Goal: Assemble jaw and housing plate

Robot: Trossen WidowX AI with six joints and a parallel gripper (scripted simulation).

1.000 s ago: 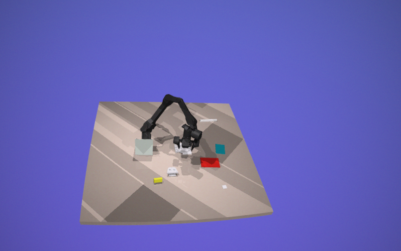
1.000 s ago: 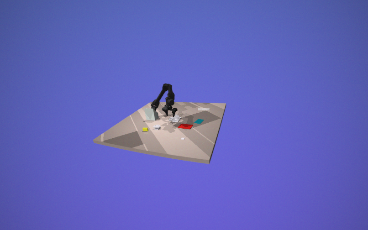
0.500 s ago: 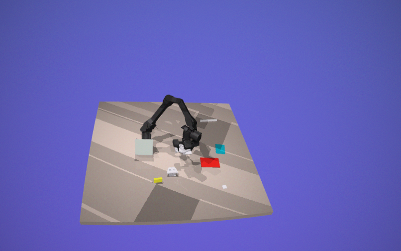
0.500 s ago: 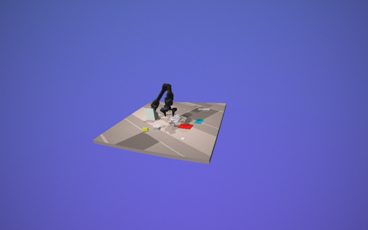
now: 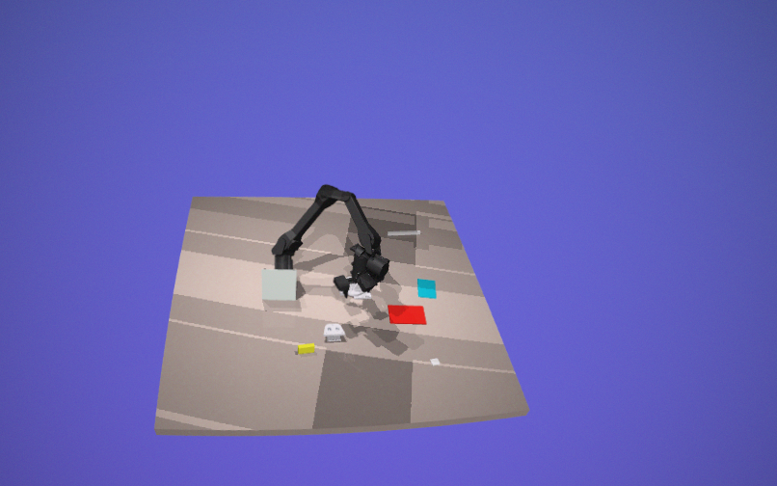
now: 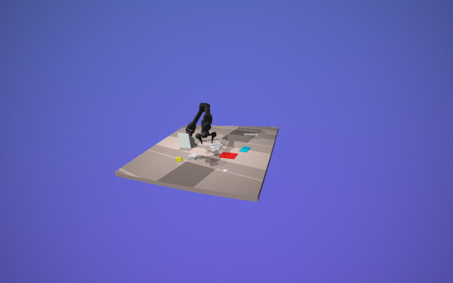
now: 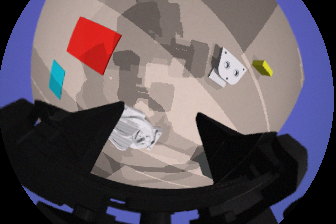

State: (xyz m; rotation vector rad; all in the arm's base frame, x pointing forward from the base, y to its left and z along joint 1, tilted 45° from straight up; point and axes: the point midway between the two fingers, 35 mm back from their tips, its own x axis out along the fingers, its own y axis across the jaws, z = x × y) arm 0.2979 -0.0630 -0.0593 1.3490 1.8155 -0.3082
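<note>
My gripper [image 6: 207, 142] [image 7: 160, 110] is open and empty, its fingers wide apart. In the exterior view its tips hang above and to the left of the white gear assembly [image 5: 360, 294] [image 6: 215, 146] [image 7: 134, 129]. In the wrist view the assembly shows beyond the gap, closer to the left fingertip, which hides its edge. Its jaws look bunched together; which jaw sits on a pin and whether the teeth mesh cannot be told. The arm partly covers it in the top view. The white housing plate [image 5: 334, 330] [image 6: 193, 155] [image 7: 231, 66], with two round holes, is apart from the assembly, towards the front.
A yellow block [image 5: 306, 348] [image 6: 179, 159] [image 7: 263, 67] is near the housing plate. A red sheet [image 5: 407, 314] [image 6: 228, 155] [image 7: 94, 44] and cyan sheet [image 5: 426, 288] [image 6: 245, 149] lie right. A pale box [image 5: 279, 284] [image 6: 185, 140] stands left. A light bar [image 5: 403, 232] lies behind, a small white tile [image 5: 435, 362] in front.
</note>
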